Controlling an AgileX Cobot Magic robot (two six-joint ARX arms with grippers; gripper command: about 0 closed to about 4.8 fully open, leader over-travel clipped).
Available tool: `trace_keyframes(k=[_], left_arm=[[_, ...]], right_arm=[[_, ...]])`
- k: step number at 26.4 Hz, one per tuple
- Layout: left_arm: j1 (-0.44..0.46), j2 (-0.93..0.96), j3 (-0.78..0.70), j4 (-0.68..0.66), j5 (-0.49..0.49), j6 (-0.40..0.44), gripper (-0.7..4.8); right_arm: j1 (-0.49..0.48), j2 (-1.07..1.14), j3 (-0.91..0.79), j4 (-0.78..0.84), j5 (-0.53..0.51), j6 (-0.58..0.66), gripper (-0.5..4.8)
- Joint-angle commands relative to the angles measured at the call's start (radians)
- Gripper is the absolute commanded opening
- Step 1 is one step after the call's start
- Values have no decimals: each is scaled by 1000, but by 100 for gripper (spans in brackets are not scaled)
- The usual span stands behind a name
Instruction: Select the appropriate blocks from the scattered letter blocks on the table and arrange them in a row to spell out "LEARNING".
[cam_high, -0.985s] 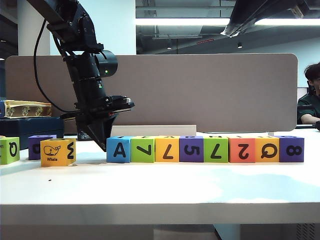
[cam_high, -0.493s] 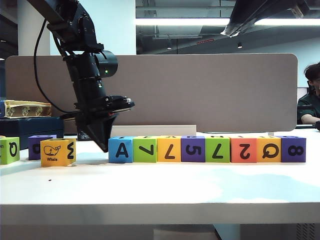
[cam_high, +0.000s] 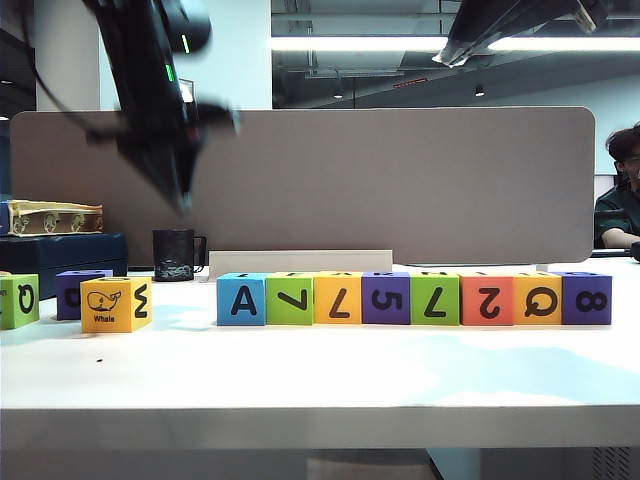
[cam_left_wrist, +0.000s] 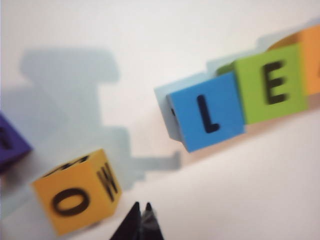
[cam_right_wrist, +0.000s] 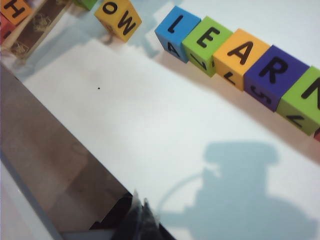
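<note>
Lifted clear since before, left fingers (cam_high: 183, 200) closed, empty, above the table (cam_high: 320, 370); right fingers (cam_right_wrist: 140, 210) closed, empty.

Eight appropriate blocks (cam_high: 412, 298) touching in a row on the table (cam_high: 320, 370), blue "A" block (cam_high: 241, 298) leftmost

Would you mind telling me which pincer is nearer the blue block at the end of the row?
Left. The left pincer hangs shut above and just left of the blue block; the right pincer hovers farther off over bare table.
</note>
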Motion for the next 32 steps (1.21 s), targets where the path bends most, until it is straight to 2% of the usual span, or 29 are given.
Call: trace_keyframes(k=[1, 4, 8, 16, 32], left_arm=[[0, -107, 6, 5, 41, 8, -6], [0, -209, 5, 24, 92, -2, -6], [-1, -324, 4, 24, 98, -6, -6], [-2, -498, 2, -96, 86, 24, -6], [-2, -531, 3, -108, 90, 13, -5]], right_arm=[[1, -3, 4, 37, -2, -2, -1], [1, -3, 4, 46, -2, -2, -1], [1, -3, 4, 46, -3, -2, -1], [1, -3, 4, 47, -5, -2, -1], [1, -3, 4, 47, -5, -2, -1]])
